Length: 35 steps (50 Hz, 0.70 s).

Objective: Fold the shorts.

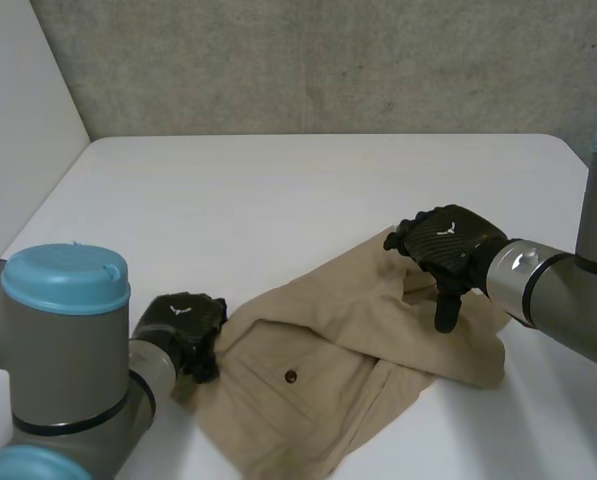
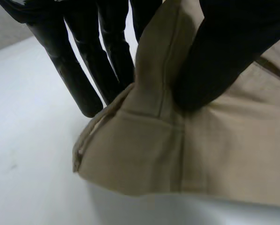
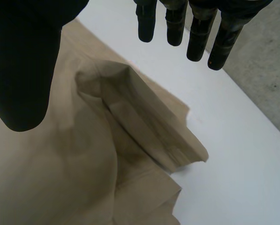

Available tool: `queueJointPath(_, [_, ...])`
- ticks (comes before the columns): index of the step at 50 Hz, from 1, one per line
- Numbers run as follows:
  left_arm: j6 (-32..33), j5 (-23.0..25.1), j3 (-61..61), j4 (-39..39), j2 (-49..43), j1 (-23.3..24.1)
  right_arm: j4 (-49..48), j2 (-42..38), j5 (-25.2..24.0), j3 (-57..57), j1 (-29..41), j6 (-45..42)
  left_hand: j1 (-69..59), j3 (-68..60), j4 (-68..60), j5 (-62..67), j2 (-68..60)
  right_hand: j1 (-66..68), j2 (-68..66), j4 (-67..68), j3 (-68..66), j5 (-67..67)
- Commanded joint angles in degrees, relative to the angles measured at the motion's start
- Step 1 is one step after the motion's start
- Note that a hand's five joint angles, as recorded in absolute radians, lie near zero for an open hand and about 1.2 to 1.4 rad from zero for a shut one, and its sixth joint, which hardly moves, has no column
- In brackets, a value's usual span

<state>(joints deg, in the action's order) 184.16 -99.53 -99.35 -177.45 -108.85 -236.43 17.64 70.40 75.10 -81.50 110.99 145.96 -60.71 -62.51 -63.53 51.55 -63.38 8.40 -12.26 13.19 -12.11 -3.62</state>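
Lying on the near half of the white table, in front of a grey wall, the beige shorts are spread mostly flat and slant from the near edge toward the far right. The left arm comes in at the near left and the right arm from the right side. The left hand is at the left corner of the shorts. The head view gives only its back, but the left wrist view shows its thumb pressed on the cloth and its fingers standing on the other side, so a raised ridge of the band is pinched between them. The right hand is over the far right corner. The right wrist view shows its fingers straight and well apart from the thumb, holding nothing, above a raised fold of the cloth. The head view alone shows a small dark button on the shorts. A small white mark sits on the back of each hand, too small to read.
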Motion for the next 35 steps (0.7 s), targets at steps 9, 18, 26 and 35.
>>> queueJointPath(9, [13.1, -6.7, 15.6, -14.8, 18.4, -7.6, -4.2, 3.6, 2.2, -1.1, -2.3, 0.9, -19.3, -17.5, -16.5, 18.5, -16.6, 1.6, 2.3, -3.2, 2.1, 3.6])
queueJointPath(18, [19.0, -1.9, 23.3, -17.1, 10.8, 7.0, -4.1, 5.4, 2.1, -1.1, -4.2, 2.4, -19.3, -17.5, -16.5, 18.5, -16.6, 1.6, 2.3, -3.2, 2.1, 3.6])
queueJointPath(26, [18.9, -2.7, 22.1, -14.9, -11.3, 20.6, -4.1, 5.5, 1.7, -0.9, -5.8, 2.4, -19.3, -17.5, -16.5, 18.5, -16.6, 1.6, 2.3, -3.2, 2.1, 3.6])
queueJointPath(35, [19.0, -4.9, 22.9, -12.3, -17.5, 27.2, -4.1, 5.5, 1.5, -0.2, -6.6, 2.3, 47.8, 49.6, 50.6, -48.6, 50.5, 1.6, 2.3, -3.2, 2.1, 3.6])
